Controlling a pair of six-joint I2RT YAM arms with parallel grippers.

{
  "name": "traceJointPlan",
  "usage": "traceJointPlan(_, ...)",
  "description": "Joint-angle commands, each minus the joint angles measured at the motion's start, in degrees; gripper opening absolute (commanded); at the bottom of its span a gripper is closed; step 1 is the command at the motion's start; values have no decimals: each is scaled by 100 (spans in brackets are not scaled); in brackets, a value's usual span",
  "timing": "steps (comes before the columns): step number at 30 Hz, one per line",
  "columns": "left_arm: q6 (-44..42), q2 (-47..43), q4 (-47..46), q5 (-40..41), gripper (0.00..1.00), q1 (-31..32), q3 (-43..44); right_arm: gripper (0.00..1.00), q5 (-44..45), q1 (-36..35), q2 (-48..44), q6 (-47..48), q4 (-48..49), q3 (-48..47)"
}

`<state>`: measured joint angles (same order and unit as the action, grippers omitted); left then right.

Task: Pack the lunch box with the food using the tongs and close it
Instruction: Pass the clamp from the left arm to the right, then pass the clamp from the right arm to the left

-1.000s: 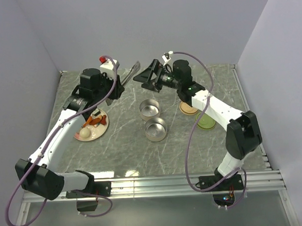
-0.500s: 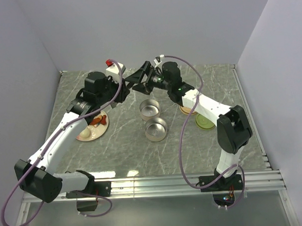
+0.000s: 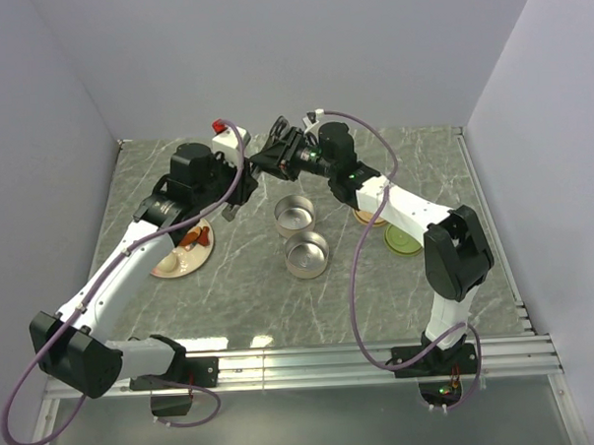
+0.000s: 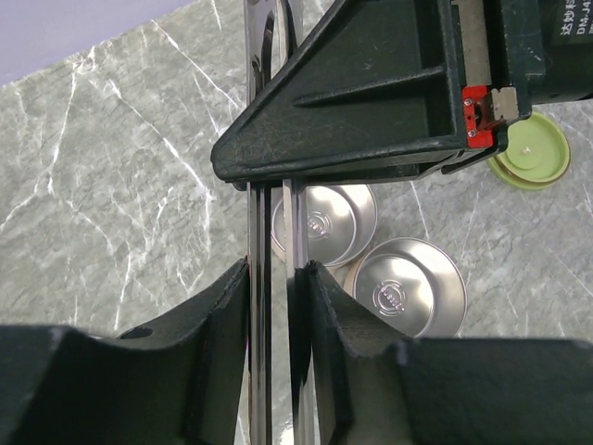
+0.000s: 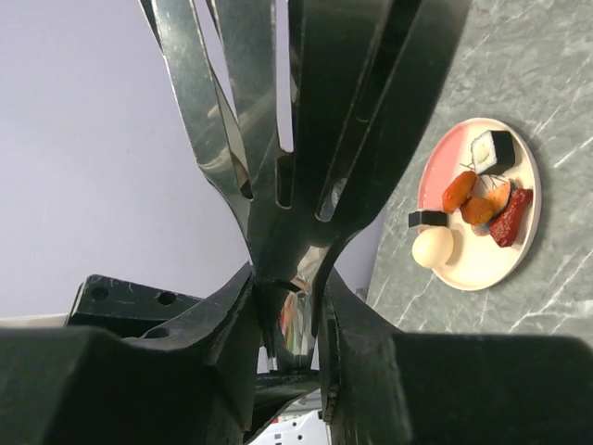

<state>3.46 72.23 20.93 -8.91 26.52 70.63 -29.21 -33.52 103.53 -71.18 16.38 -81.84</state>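
Over the marble table [image 3: 241,294], the tongs [image 4: 256,222] sit clamped inside both the left pincer [image 4: 276,269] and right pincer [image 5: 287,278].

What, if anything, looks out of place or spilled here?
Nothing is spilled or askew. The one oddity: both the left gripper and the right gripper clamp the tongs in mid-air at once. The food sits on the plate; both tins stand empty.

- The tongs [image 4: 294,227] were polished, mirror-bright metal.
- The lunch box [image 4: 408,287] beside the tongs was shiny brushed steel.
- The left gripper [image 4: 276,269] was matt black plastic.
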Motion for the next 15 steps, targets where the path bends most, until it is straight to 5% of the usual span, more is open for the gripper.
traceJointPlan(1,-4,54,34,-33,36,63,266,0,-84,-32,-69,-132,593,28)
traceJointPlan(8,67,318,324,100,49,63,495,0,-172,-32,-113,-370,910,221)
traceJointPlan(15,93,318,254,82,48,63,531,0,-199,-32,-140,-423,972,309)
